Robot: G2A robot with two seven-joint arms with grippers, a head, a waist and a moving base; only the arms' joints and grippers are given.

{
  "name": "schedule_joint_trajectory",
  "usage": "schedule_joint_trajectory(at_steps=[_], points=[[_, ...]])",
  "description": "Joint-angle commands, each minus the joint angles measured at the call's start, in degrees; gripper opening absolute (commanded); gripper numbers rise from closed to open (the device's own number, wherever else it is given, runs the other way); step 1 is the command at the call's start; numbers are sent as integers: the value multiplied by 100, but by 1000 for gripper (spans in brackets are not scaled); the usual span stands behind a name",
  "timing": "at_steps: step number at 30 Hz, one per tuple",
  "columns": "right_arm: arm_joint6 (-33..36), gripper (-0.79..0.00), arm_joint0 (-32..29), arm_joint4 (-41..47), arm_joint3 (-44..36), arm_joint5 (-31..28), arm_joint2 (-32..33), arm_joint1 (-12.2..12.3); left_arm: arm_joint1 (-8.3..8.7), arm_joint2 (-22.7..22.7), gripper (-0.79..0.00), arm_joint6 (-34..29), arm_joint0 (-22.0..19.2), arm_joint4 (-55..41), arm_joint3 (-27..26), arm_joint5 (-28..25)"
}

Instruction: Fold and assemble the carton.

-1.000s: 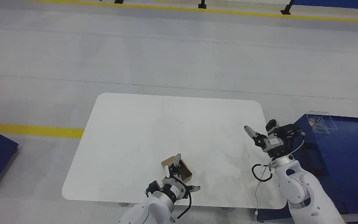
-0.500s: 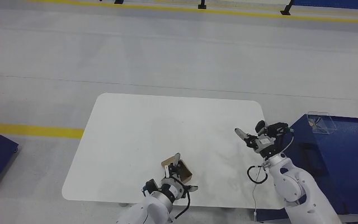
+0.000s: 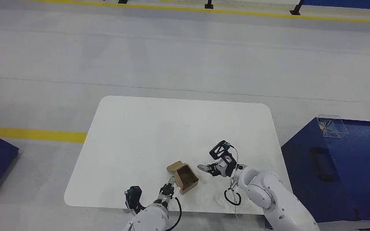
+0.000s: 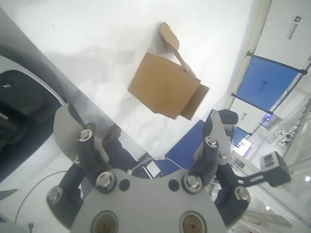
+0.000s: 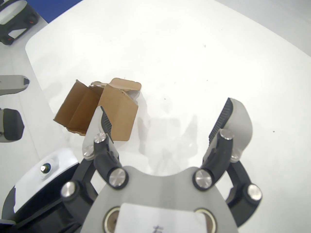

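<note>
One brown carton (image 3: 185, 177) to fold, lying on the white table (image 3: 144, 127), very close to the near edge. Open at one end, with the inside showing. Loose flaps sticking out from it. Not put together yet.

Left gripper (image 4: 142, 120) spread wide and holding nothing. Hanging just inside the near edge, near the carton but apart from it. Right gripper (image 5: 166, 112) spread wide too, also holding nothing. Low over the table, just beside the carton on the other side. Not touching it.

Looks thin, light and bendy. Likely to slide on the smooth table at the first push, so best to hold with one gripper and fold with the other. Easy to squash, so squeeze softly. Good places to pinch: a wall at the open end, or a flap by its free edge. Not the middle of a side: likely to cave in. Bend only along the creases.

Very little room on the near side. Could fall off the table with a push that way. Lots of bare table on the far side and out to both sides. Better to slide it away from the edge first, then work there.
</note>
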Motion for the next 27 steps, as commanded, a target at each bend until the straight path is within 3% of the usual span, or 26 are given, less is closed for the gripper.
schedule_joint_trajectory(at_steps=[1, 15, 27], points=[[114, 0, 92, -82, 72, -44, -168, -32, -45, 96, 0, 161, -161, -77, 231, 1], [278, 0, 569, -464, 624, 335, -1026, -306, -191, 503, 0, 684, -793, -919, 1055, 1], [108, 0, 624, -549, 662, 588, -989, -391, -273, 736, 0, 1007, -1256, -1489, 1734, 1]])
